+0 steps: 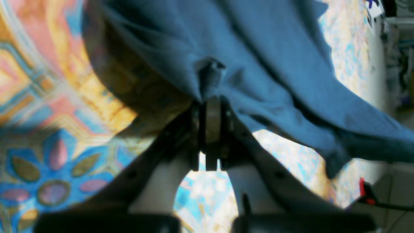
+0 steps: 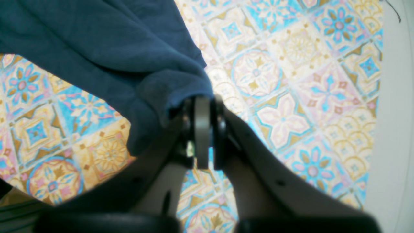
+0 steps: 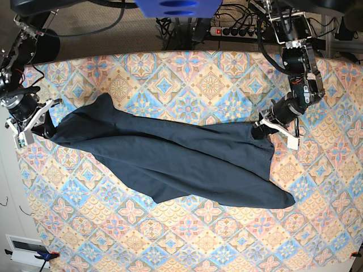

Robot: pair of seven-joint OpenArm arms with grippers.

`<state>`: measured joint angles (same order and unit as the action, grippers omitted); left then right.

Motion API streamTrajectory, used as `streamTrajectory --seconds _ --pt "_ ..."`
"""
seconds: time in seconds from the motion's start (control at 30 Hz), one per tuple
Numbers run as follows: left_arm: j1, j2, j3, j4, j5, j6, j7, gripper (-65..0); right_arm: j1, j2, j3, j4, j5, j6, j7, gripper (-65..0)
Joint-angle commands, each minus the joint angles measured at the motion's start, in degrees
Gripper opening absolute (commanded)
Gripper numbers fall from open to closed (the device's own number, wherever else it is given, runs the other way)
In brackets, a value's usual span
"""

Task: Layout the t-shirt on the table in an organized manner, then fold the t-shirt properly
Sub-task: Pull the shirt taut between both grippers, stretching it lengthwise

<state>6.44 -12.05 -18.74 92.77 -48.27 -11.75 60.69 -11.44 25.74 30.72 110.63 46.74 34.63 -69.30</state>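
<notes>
The dark navy t-shirt [image 3: 170,156] is stretched in a long band across the table [image 3: 187,243], sagging toward the near side. My left gripper [image 3: 260,129] pinches the shirt's right end; in the left wrist view the left gripper [image 1: 212,102] is shut on a bunch of the t-shirt [image 1: 258,58] cloth. My right gripper [image 3: 42,129] holds the left end; in the right wrist view the right gripper [image 2: 203,102] is shut on a folded edge of the t-shirt [image 2: 113,51] above the patterned table [image 2: 291,97].
A power strip and cables [image 3: 238,28] lie past the table's far edge. The table's white edge [image 2: 396,129] runs down the right side of the right wrist view.
</notes>
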Motion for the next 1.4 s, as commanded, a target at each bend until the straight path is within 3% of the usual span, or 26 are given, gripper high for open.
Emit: streamTrajectory --seconds 0.0,0.27,0.5,0.8,0.93,1.2,1.37 --pt "0.99 -0.39 -0.38 2.83 -0.92 -0.43 -0.51 -65.0 0.67 1.30 0.62 0.98 0.95 0.05 1.30 -65.0" --pt "11.37 -0.65 -4.69 12.50 -2.85 -0.52 -0.51 -65.0 -3.37 1.30 2.47 0.98 0.95 0.05 1.12 -65.0" --pt "14.71 -2.93 -12.51 9.78 -9.00 -0.52 -0.51 -65.0 -6.54 2.26 2.47 0.80 0.51 0.05 1.12 -64.8" --pt "14.62 -4.87 -12.60 6.35 -8.56 -0.52 -0.69 -65.0 -6.10 2.79 2.12 0.45 -10.48 0.05 -3.54 -62.1" --pt "14.53 -4.52 -12.51 6.52 -8.92 -0.52 -0.60 -65.0 -6.45 2.79 2.12 0.62 -11.71 0.05 -3.54 -59.9" --pt "7.15 -4.43 -12.51 6.70 -9.09 -0.43 -0.51 -65.0 -5.57 2.79 2.12 0.80 -11.62 0.05 -3.10 -64.7" --pt "0.38 -3.20 -12.51 6.70 -10.06 -0.08 5.73 -65.0 1.20 2.70 0.27 0.80 -11.53 0.05 -6.09 -64.7"
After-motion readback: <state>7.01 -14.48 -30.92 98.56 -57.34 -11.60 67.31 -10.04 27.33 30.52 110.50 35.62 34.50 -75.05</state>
